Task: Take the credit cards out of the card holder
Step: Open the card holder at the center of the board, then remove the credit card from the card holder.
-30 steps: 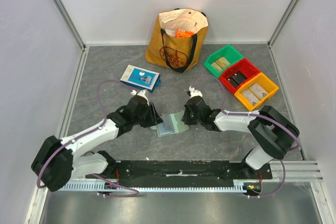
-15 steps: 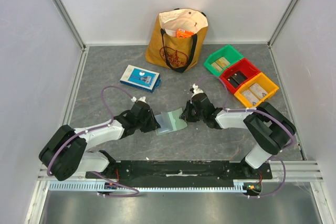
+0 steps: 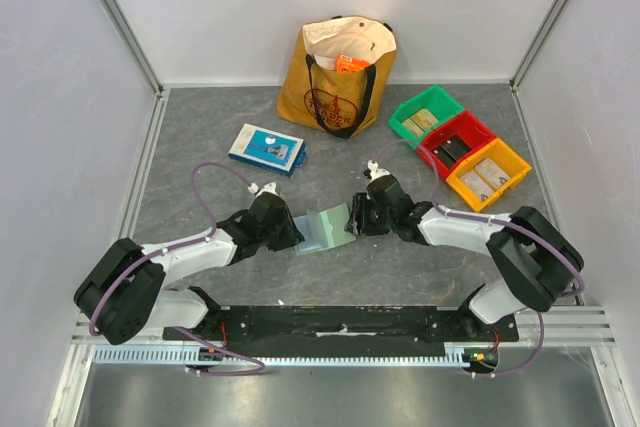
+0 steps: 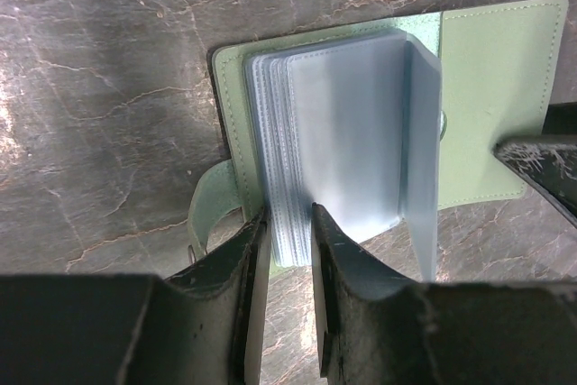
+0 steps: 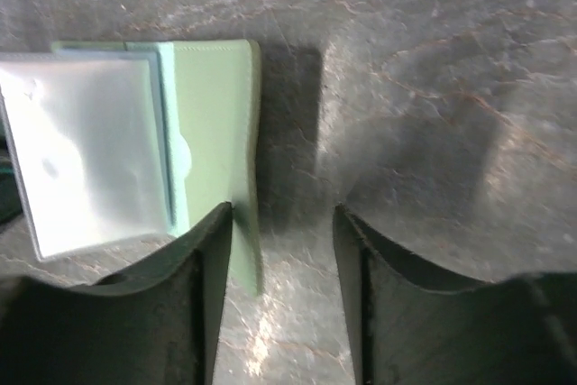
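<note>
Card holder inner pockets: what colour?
Light bluish clear plastic pockets inside pale green card holder; clearest in left wrist view.

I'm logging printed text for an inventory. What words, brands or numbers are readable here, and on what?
No text is readable.
Tote bag: red round print, too blurred to read.
Blue-and-white box: label too small.
Packs in the coloured bins: print too small.
Card holder: no text showing.

Overhead, wrist close-ups; common card holder (image 3: 325,228)
</note>
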`<state>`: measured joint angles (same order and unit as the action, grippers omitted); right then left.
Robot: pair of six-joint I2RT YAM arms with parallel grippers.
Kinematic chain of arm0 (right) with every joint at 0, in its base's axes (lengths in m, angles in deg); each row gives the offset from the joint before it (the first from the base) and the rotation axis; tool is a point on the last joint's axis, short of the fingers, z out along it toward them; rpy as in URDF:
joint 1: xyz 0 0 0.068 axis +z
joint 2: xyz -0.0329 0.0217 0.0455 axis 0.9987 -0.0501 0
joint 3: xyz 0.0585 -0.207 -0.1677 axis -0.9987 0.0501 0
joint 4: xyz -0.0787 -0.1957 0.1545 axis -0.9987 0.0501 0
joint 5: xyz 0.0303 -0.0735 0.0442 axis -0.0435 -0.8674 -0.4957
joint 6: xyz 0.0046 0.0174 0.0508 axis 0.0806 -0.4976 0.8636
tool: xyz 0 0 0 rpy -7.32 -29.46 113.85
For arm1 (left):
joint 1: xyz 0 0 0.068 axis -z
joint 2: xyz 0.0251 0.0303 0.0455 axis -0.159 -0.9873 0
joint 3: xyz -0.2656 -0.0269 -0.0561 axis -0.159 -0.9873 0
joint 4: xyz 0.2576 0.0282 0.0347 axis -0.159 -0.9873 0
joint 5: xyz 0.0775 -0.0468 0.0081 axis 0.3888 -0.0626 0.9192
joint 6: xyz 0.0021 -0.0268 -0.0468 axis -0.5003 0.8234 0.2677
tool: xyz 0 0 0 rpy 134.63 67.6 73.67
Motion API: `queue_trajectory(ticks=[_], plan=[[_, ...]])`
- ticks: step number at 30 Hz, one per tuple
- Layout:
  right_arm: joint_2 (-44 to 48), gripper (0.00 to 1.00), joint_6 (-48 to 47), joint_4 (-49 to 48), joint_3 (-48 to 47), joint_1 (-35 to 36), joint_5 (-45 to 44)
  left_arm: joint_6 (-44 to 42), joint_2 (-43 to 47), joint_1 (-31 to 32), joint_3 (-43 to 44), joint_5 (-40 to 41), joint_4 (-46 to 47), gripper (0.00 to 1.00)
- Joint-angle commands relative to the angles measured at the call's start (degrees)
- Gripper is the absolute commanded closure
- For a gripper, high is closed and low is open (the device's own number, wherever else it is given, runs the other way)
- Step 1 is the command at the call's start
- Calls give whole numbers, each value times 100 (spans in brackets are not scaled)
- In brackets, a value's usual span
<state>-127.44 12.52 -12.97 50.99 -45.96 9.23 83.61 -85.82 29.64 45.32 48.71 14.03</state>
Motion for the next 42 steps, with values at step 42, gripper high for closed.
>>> queue_trajectory(ticks=[42], plan=[[-1511,32,437,-1467,-336,261,1289,-61,527,-213,-57,339,-135,70]])
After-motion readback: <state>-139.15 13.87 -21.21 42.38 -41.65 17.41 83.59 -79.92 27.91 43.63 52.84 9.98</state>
